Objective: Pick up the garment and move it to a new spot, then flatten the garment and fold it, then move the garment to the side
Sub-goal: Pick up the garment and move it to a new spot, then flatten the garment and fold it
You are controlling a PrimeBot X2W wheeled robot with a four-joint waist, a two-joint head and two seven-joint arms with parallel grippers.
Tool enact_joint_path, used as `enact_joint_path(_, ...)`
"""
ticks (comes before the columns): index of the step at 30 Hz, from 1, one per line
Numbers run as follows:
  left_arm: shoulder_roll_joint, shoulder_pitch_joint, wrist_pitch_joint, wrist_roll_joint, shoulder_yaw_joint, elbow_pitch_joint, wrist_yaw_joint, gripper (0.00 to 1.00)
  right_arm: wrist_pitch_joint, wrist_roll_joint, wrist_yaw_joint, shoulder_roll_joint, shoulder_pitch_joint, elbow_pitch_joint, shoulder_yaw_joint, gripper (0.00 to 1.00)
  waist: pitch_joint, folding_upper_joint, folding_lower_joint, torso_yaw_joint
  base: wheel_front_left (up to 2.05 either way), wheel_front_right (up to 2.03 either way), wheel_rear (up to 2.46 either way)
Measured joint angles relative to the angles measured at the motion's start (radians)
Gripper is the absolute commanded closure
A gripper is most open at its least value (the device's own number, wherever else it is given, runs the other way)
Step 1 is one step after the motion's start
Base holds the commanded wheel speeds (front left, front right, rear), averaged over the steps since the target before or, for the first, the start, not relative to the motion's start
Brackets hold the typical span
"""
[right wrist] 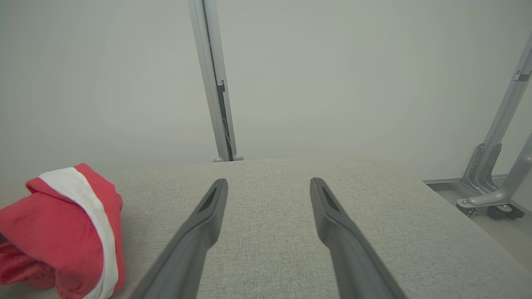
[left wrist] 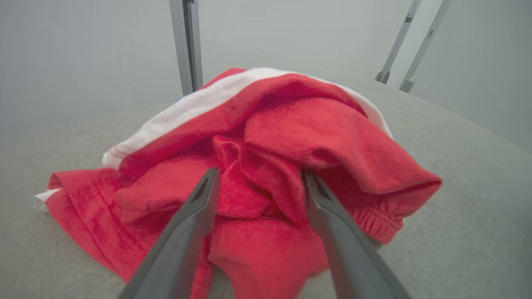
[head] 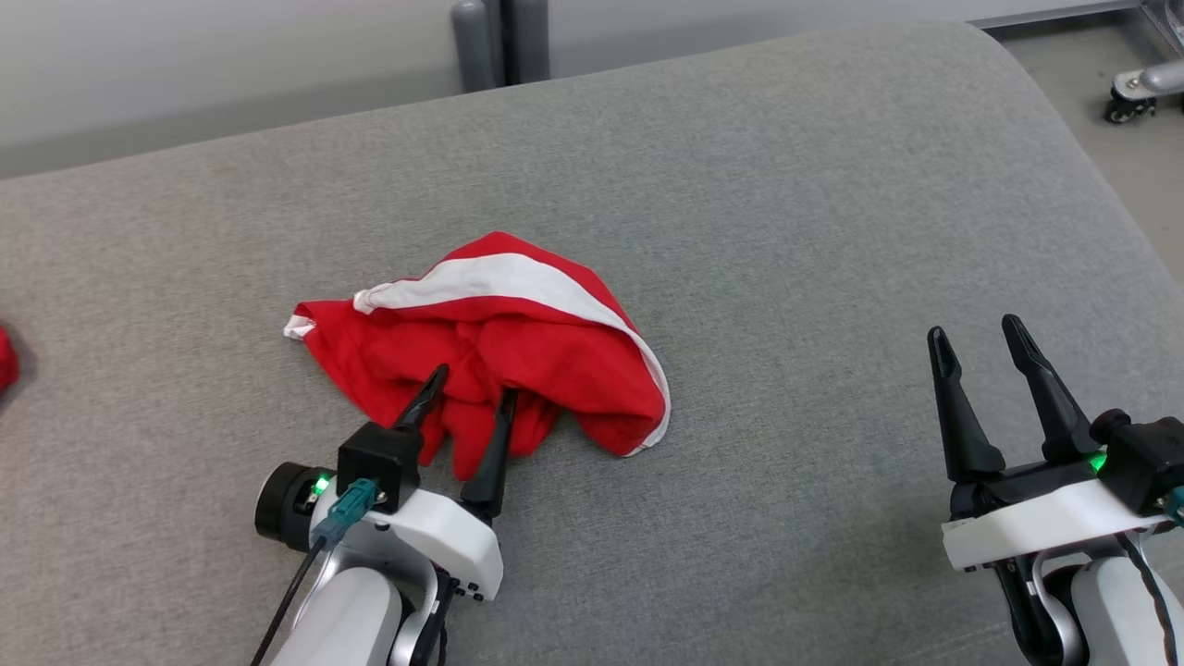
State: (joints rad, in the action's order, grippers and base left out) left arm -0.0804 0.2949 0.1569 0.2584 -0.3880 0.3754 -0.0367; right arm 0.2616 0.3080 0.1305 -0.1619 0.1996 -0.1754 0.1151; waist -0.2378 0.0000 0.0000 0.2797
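1. The crumpled red garment with a white band [head: 518, 324] lies near the middle of the soft grey pad [head: 786, 185].
2. The left gripper [head: 474, 382] is spread apart, tips in the red folds.
3. The right gripper [head: 974, 327] is spread apart too, near the right edge.

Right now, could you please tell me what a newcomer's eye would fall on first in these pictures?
The crumpled red-and-white garment, lying midway on the grey padded surface, catches the eye first. The left hand is at its near edge, open and straddling a fold. The right hand hangs open over bare fabric off to the right.
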Motion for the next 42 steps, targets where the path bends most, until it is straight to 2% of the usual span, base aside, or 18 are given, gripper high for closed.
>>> enact_joint_path(8,-0.038,-0.069,0.072,0.044,0.091,-0.072,-0.05,0.0,0.0,-0.012,0.0,-0.017,-0.024,0.0,-0.009,0.0,0.042,0.0,0.0,-0.086,0.0,0.0,0.0)
enact_joint_path(18,-0.111,-0.151,0.091,0.07,0.186,-0.156,-0.081,0.0,0.0,-0.027,0.0,-0.026,-0.049,-0.001,-0.029,0.0,0.092,0.0,0.0,-0.175,0.0,0.0,0.0)
enact_joint_path(29,-0.161,-0.294,0.062,0.088,0.206,-0.242,-0.096,0.0,0.0,-0.037,0.0,-0.034,-0.105,-0.016,-0.016,0.0,0.174,0.0,0.0001,-0.195,0.0,0.0,0.0)
enact_joint_path(42,-0.172,-0.393,0.019,0.096,0.192,-0.337,-0.12,0.0,0.0,-0.047,0.0,-0.025,-0.17,-0.028,-0.019,0.0,0.247,0.0,0.0,-0.193,0.0,0.0,0.0)
